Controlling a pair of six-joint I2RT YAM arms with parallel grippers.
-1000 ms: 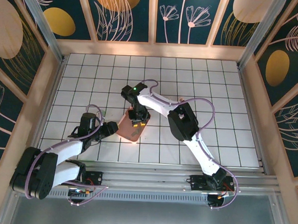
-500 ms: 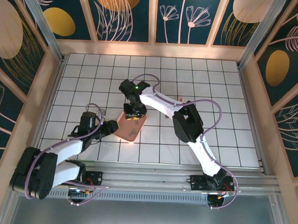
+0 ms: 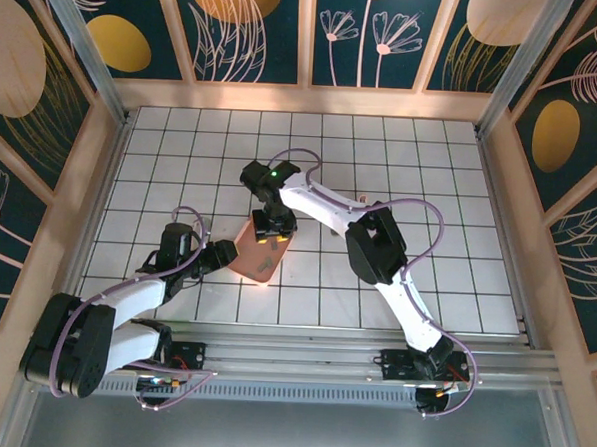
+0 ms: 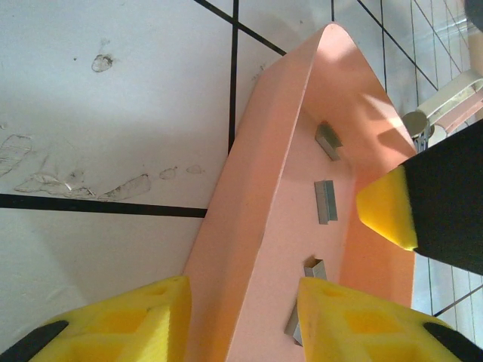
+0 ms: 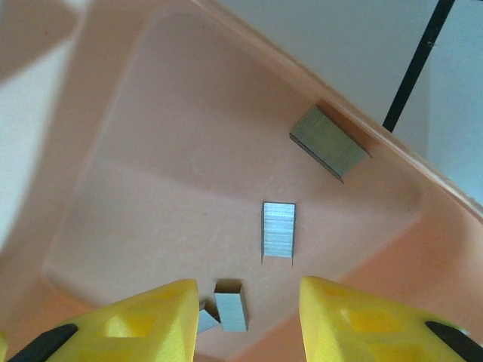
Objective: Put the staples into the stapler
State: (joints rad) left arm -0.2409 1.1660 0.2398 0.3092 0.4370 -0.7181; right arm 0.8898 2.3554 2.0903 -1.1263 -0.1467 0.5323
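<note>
Lying just beneath the parted, empty right claw point(image 5: 247, 292): staples point(image 5: 278, 230) (left claw point(image 4: 243, 290) open at tray point(image 4: 256, 173) wall).

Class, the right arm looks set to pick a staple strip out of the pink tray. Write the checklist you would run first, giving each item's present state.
1. The pink rectangular plastic tray is steadied: not yet, the left gripper is part open at its wall.
2. The right gripper is open: ok, its fingers stand apart over the tray floor.
3. The grey metal staple strips are within reach: ok, several lie scattered on that floor.
4. One is lined up: ok, a short strip lies in the gap between the fingers.
5. The stapler is open and ready: cannot tell.
</note>
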